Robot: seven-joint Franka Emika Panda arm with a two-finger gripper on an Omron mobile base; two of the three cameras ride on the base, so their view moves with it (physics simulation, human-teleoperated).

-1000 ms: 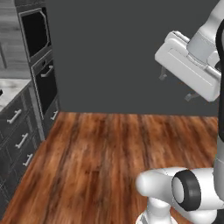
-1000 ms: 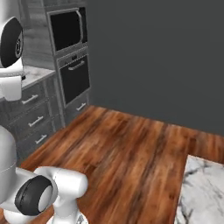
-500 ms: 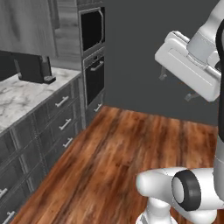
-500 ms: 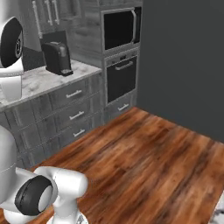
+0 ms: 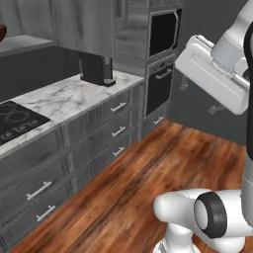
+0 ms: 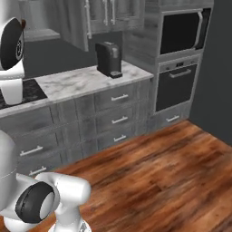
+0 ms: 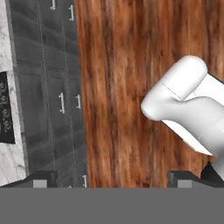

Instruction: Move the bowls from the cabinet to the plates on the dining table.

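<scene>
Cabinet [image 6: 97,16] well apart from the raised arm, end effector [image 7: 109,178] wide open, empty, facing down over the wood floor [image 7: 131,87].

A reddish-brown bowl [image 5: 2,33] shows as a sliver at the left base view's left edge, the rest cut off. The cabinet [image 6: 105,13] runs off the top of the right base view, its handles cropped. The cooktop [image 5: 15,121] is clipped by the left edge, and in the right base view the white arm stands before it. The gripper [image 7: 109,180] shows just its two fingertips [image 7: 40,180], wide apart. What fills the oven [image 6: 176,86] window is too dark to tell.
</scene>
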